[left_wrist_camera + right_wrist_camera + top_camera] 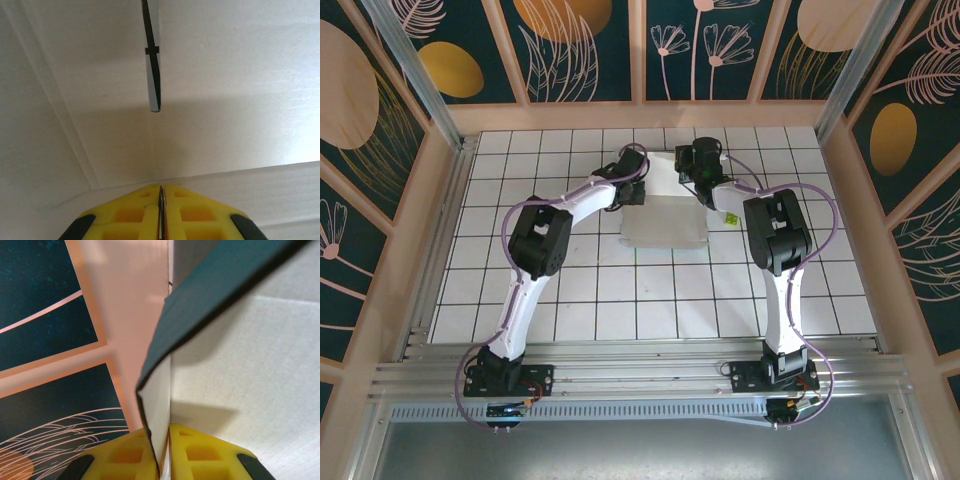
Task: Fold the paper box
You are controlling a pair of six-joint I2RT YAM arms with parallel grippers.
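The paper box [665, 225] lies white side up in the middle of the tiled table, its far part raised between both arms. My left gripper [632, 190] sits at its far left edge. In the left wrist view my left gripper [161, 187] is shut, with a thin card edge pinched between the yellow fingers [135, 215]; white creased card [225, 100] spreads ahead. My right gripper [692, 178] is at the far right edge. In the right wrist view my right gripper [167, 427] is shut on an upright flap [157, 400], white inside and dark turquoise [215, 285] outside.
A tiny green scrap [730, 218] lies on the tiles just right of the sheet. The back wall [640, 115] of the enclosure stands close behind both grippers, and its dark patterned panel [45, 340] is near the right gripper. White tiles [620, 300] stretch in front.
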